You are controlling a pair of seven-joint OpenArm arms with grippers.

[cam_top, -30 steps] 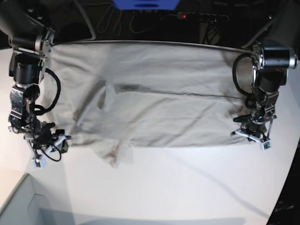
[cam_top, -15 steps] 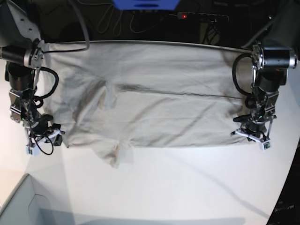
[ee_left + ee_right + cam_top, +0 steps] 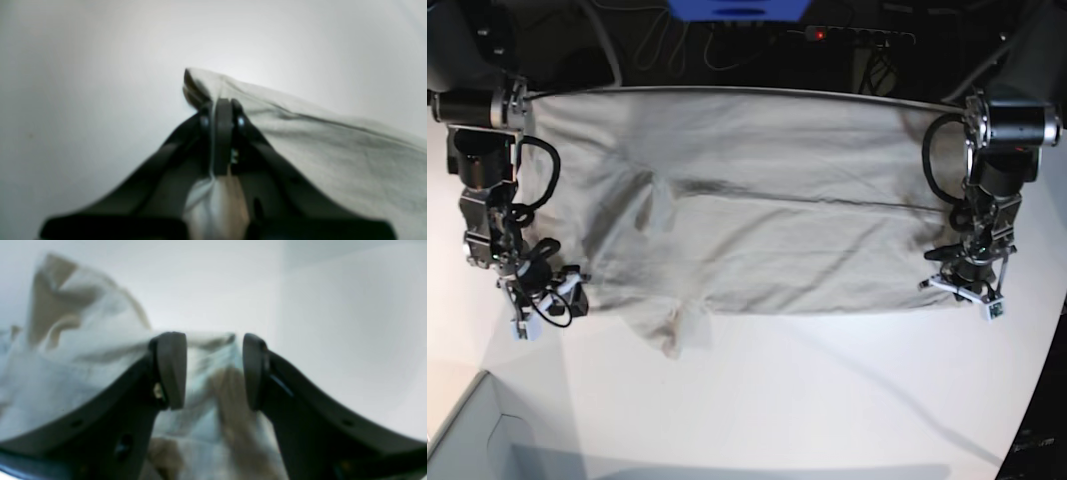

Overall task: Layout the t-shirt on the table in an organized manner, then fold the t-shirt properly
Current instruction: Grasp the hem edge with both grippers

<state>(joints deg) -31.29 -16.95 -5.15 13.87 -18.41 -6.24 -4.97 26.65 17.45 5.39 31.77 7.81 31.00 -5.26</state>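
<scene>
Two arms flank the t-shirt (image 3: 747,200), which lies spread across the white table (image 3: 827,390). At the base view's left, the right gripper (image 3: 549,297) sits at the shirt's near corner; its wrist view alone shows the fingers (image 3: 171,370) spread wide over bunched cloth. At the right, the left gripper (image 3: 968,285) pinches the other corner, fingers (image 3: 223,133) clamped on fabric. Beige-grey, creased, one sleeve (image 3: 677,325) pokes toward the near edge.

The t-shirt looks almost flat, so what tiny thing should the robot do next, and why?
Probably close the right gripper on the t-shirt corner. Its jaws stand open with cloth between them, while the left gripper is already shut on the other corner. With both corners held, it could pull the shirt smooth on the table.
</scene>
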